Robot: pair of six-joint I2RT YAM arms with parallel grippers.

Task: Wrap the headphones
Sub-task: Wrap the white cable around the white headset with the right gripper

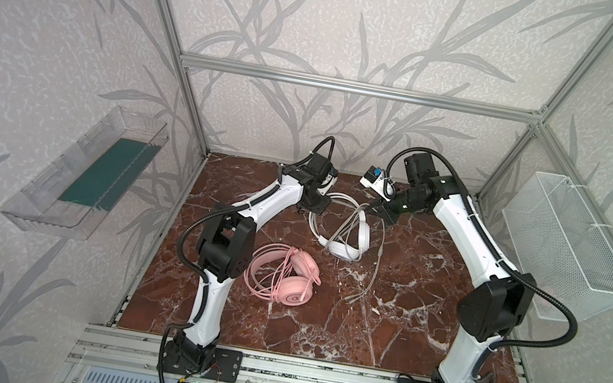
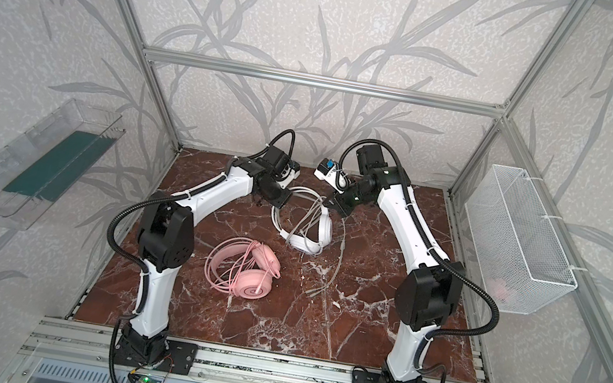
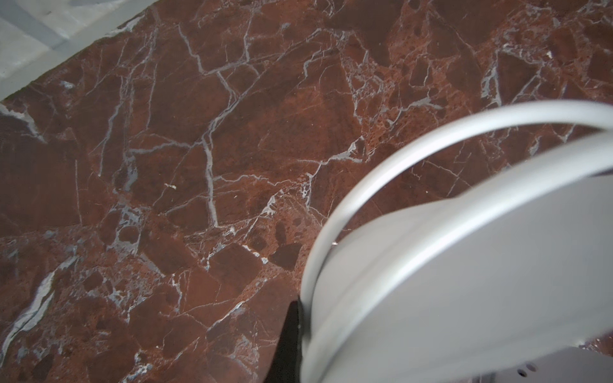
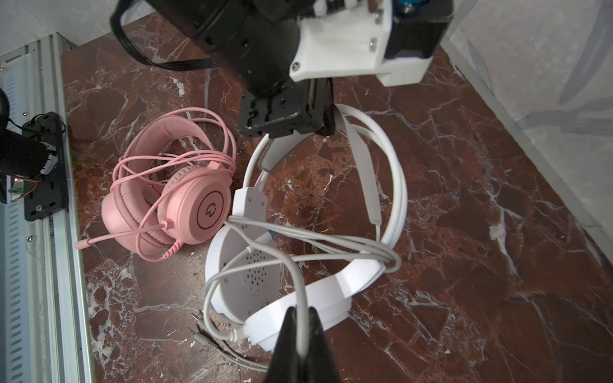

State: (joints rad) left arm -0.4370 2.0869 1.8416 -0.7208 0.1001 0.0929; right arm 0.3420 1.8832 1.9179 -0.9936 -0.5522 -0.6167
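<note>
The white headphones (image 1: 344, 245) are held up over the back middle of the marble table (image 1: 399, 334), seen in both top views, white cup (image 2: 304, 243). My left gripper (image 1: 317, 208) is shut on their headband (image 3: 414, 238); one black finger (image 3: 292, 335) shows beside it. My right gripper (image 4: 302, 313) is shut on their thin white cable (image 4: 298, 285), just above the far cup. The cable loops across the headband, and its plugs (image 4: 204, 338) lie on the table. The pink headphones (image 1: 288, 278) lie nearer the front left, pink cable draped over them (image 4: 172, 199).
A clear plastic bin (image 1: 89, 173) hangs on the left wall and a white wire basket (image 1: 565, 248) on the right wall. An aluminium rail (image 1: 308, 374) carrying both arm bases runs along the table's front edge. The back wall stands close behind both grippers.
</note>
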